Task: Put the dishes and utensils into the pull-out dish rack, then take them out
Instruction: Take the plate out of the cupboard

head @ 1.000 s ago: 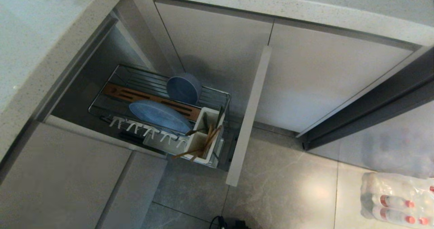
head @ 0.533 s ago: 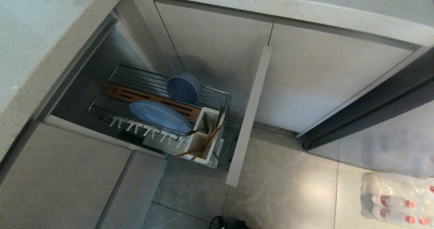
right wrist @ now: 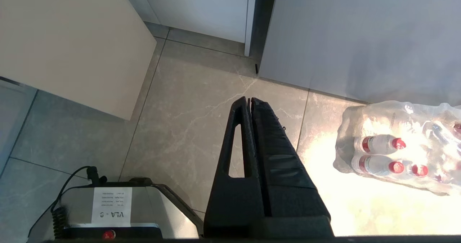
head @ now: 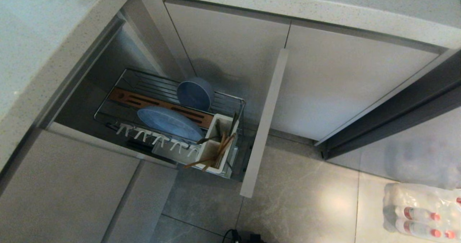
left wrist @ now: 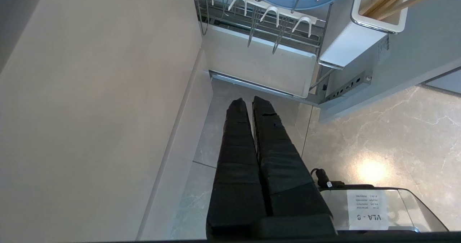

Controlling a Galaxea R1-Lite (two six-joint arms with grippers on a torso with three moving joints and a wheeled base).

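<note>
Since earlier frame: nothing moved, rack (head: 169, 117) same | my left gripper (left wrist: 248, 102) pressed closed, empty, rack ahead of its tips | bowl (head: 195, 93), plate (head: 169, 122), chopsticks (head: 216, 153) racked | right gripper (right wrist: 248, 100) closed, parked | judgement: loading done, unloading pending.

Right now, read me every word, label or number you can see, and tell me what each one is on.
"VLA - 6": white sticker on the robot base, shown upside down; the last character is unsure. It also shows in the left wrist view.
Small print above it on that sticker: too small to read.
Label on the caddy: too small to read.
Red labels on the bottle pack: blurred, unreadable.
</note>
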